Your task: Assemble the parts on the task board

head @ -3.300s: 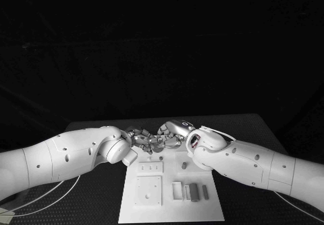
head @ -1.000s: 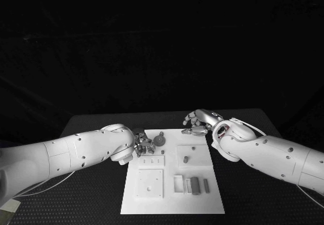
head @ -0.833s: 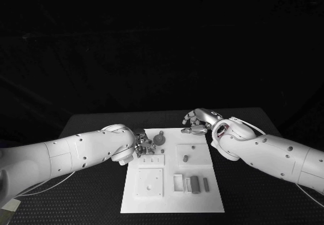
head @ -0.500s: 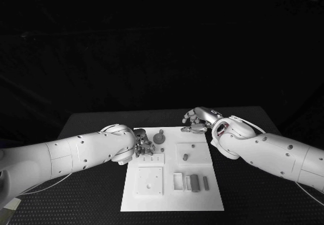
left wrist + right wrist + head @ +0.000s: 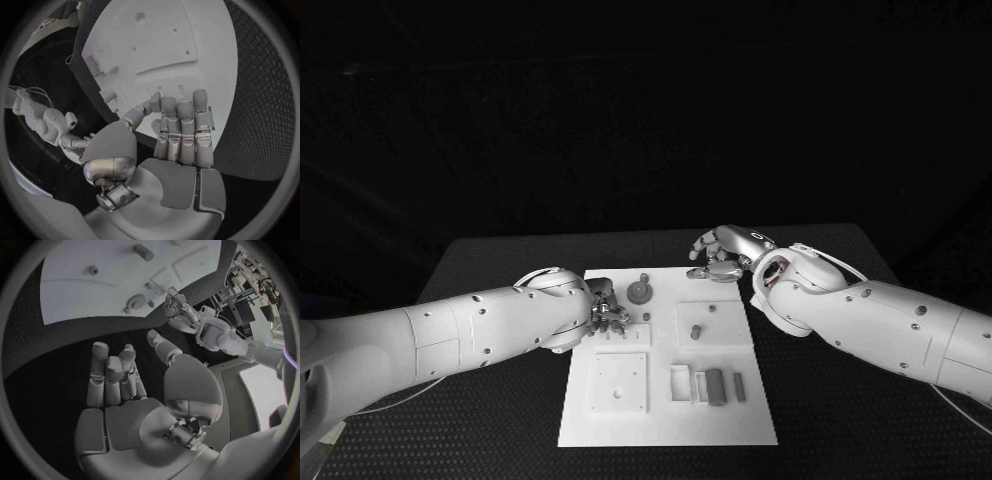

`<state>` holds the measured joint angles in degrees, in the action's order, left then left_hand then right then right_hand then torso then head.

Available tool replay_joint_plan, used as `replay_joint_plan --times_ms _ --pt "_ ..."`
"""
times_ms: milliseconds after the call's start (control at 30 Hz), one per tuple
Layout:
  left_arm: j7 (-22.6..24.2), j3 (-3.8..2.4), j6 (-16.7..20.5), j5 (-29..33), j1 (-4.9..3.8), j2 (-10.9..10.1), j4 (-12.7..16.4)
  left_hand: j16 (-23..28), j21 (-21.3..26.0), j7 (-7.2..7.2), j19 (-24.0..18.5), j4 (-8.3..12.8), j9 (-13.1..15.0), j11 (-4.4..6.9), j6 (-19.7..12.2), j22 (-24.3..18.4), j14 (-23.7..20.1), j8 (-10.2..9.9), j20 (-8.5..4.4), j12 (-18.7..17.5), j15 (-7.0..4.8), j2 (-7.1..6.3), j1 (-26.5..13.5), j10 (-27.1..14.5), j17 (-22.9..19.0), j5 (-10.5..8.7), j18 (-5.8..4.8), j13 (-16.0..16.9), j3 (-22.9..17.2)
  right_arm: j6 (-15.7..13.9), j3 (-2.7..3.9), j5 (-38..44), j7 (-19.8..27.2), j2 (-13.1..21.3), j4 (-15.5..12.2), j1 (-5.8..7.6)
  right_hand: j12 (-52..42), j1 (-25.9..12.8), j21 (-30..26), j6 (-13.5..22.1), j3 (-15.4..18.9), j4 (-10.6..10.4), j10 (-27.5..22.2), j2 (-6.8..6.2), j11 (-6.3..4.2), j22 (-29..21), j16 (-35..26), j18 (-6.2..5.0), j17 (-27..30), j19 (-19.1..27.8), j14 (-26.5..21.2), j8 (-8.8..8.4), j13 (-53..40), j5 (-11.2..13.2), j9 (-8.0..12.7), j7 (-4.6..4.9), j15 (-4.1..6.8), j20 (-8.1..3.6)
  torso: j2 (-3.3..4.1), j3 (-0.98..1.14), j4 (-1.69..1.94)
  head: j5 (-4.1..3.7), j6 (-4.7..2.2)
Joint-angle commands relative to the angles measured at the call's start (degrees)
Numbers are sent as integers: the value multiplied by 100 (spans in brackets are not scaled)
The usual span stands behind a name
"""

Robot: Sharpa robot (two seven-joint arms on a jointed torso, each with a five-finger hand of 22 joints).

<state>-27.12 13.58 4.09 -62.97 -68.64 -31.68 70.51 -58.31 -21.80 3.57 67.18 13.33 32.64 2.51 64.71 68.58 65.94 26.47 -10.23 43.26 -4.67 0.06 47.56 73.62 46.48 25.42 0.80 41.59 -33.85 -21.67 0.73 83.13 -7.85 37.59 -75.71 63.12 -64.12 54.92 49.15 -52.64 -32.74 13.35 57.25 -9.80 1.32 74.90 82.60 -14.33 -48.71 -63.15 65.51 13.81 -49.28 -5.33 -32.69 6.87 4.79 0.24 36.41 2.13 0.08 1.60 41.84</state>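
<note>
The white task board (image 5: 668, 425) lies in the middle of the black table. A round grey part (image 5: 640, 293) lies near its far end, with a small peg (image 5: 646, 278) just beyond it. More grey pegs (image 5: 694, 332) stand mid-board, and grey bars (image 5: 715, 385) lie nearer me. My left hand (image 5: 606, 312) hovers at the board's left edge, fingers stretched out side by side over the board (image 5: 162, 40), holding a small grey piece. My right hand (image 5: 718, 255) hangs past the far right corner, fingers (image 5: 109, 372) loosely extended over the bare table, empty. The right wrist view also shows the round part (image 5: 134, 303) and my left hand (image 5: 181, 310).
A raised square plate (image 5: 620, 383) sits on the board's near left, with upright white frames (image 5: 678, 385) beside the bars. Black table (image 5: 848, 400) surrounds the board on all sides, and both white forearms flank it.
The hands, joined over the board's far end 3.3 s ago, have parted. The round part now lies on the board. The right hand has drifted slightly farther from the board.
</note>
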Motion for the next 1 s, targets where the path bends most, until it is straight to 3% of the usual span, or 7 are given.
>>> replay_joint_plan --times_ms 33,167,233,333,1000 --pt "-7 -2 -51 -235 27 45 -34 -36 -25 -268 34 118 10 261 295 12 37 33 -3 28 -2 80 14 214 -12 -19 74 7 -160 99 3 15 6 11 -16 0 22 36 -36 -39 -2 -14 -19 3 -8 81 -13 -67 -6 55 -43 2 7 18 -5 80 12 -2 0 -4 4 -14 22" --pt "-51 -3 10 -278 59 64 -62 -60 -17 -264 21 122 17 258 270 35 18 37 -3 40 -4 113 -5 194 -43 -95 72 -1 -167 101 3 18 4 15 -19 0 22 38 -37 -37 -1 -12 -20 4 -8 81 -13 -67 -6 56 -44 0 8 19 -5 80 12 -1 1 4 -1 -10 28" --pt "-69 -3 12 -285 67 68 -73 -100 6 -248 14 88 44 243 209 66 -13 37 -6 31 -9 189 16 155 -110 -646 73 -50 -272 103 3 19 3 17 -19 0 22 38 -37 -36 0 -11 -20 4 -7 81 -13 -67 -6 56 -44 -1 8 19 -5 81 11 -1 1 4 -1 -12 29" --pt "-74 -3 7 -285 80 78 -96 -140 31 -236 4 95 78 232 169 97 -41 41 -6 31 -9 225 1 144 -179 -862 63 -110 -325 107 3 22 0 21 -18 0 22 39 -37 -34 0 -10 -20 5 -7 81 -14 -67 -6 57 -45 -2 9 19 -5 81 11 -1 3 1 -3 -19 34" --pt "-34 -4 75 -201 116 110 -137 -184 58 -237 28 51 117 233 159 122 -49 56 -13 55 -18 61 -29 149 -261 -882 60 -164 -334 115 4 22 -8 23 -6 0 23 31 -38 -23 9 -13 -21 13 -3 82 -14 -67 -5 60 -48 -9 15 20 -7 85 7 3 -3 1 -1 -38 35"
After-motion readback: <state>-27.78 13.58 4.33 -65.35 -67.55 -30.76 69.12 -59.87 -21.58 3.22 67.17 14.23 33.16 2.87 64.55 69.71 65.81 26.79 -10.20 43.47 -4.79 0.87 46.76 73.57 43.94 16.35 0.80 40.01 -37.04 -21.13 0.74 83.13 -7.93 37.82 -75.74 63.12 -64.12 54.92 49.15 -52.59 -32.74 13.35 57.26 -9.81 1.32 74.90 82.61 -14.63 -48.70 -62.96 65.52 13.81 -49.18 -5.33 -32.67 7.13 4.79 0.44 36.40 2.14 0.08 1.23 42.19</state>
